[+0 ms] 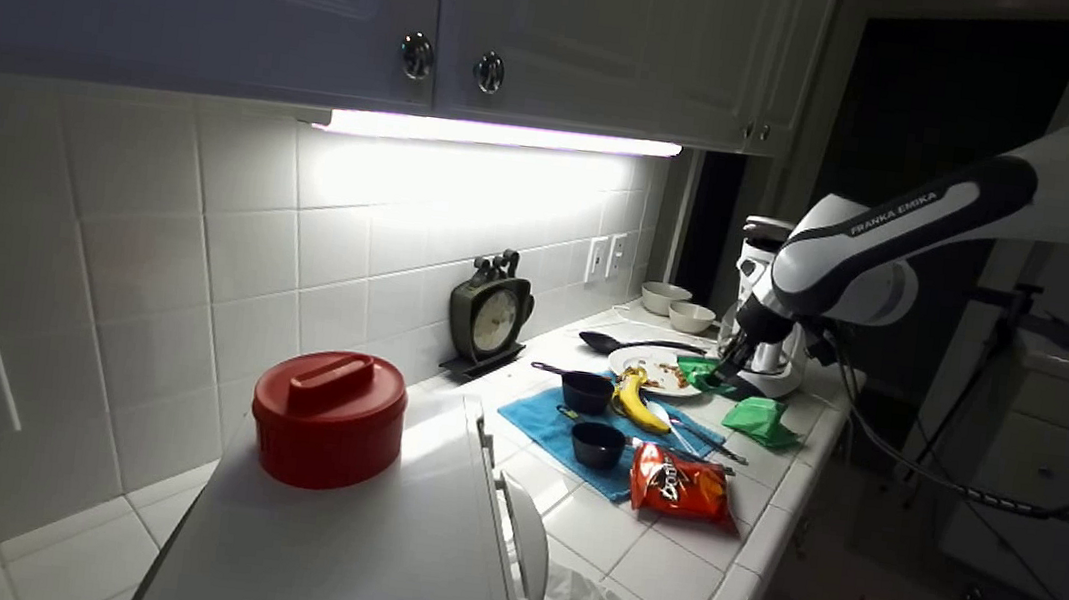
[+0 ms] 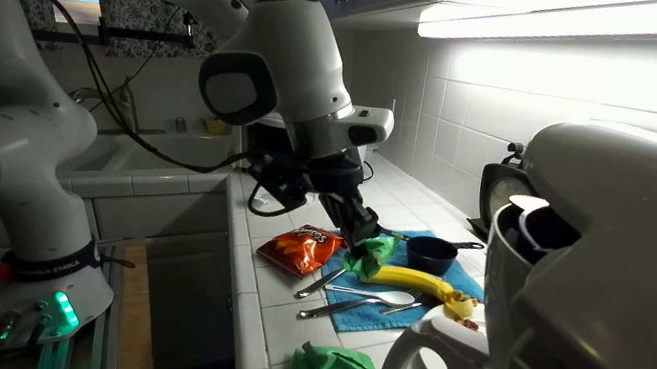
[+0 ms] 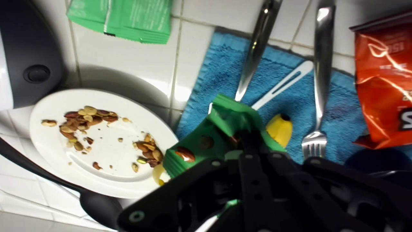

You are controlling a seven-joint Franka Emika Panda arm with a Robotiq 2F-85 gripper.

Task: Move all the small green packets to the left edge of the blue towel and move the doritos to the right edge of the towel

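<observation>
Wrist view: nuts (image 3: pixel 77 122) on plate (image 3: pixel 111 151)

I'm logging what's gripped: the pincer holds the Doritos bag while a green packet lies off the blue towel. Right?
Not quite: the wrist view shows the pincer holding a green packet, not the Doritos bag. Another green packet does lie off the blue towel.
</observation>
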